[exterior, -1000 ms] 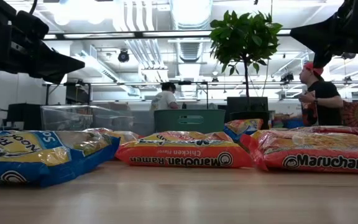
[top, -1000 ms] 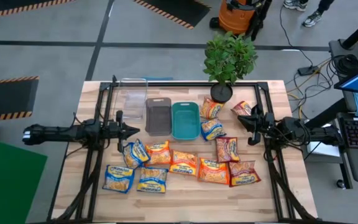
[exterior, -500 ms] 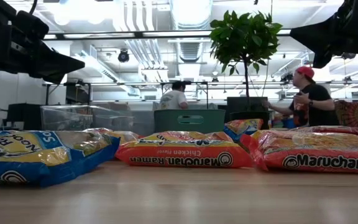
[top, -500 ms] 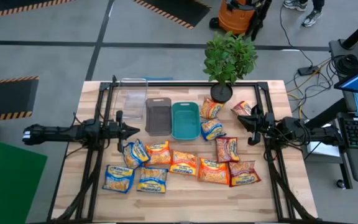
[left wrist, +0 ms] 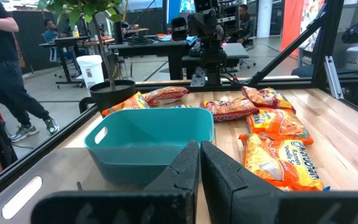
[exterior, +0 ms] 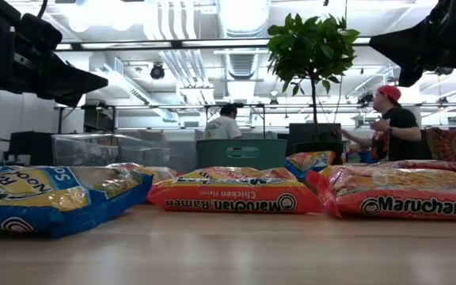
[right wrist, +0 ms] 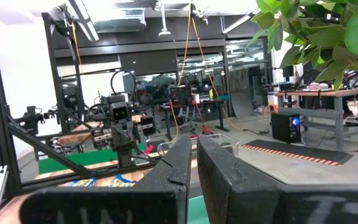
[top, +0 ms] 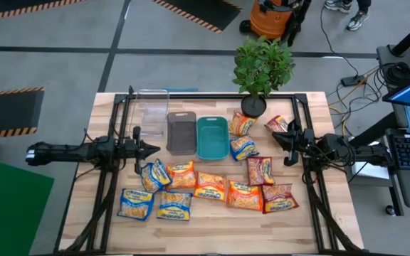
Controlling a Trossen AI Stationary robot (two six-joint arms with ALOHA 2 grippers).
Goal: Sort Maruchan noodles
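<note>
Looking down, nothing on the table has shifted over the last second: the left gripper (top: 154, 148) and right gripper (top: 276, 136) hang shut and empty, so sorting has not begun. The Maruchan noodles (top: 208, 184) lie loose before and beside the teal bin (top: 212, 138). Low view: only two background people (exterior: 393, 127) moved. The right wrist view cuts off most packets.
</note>
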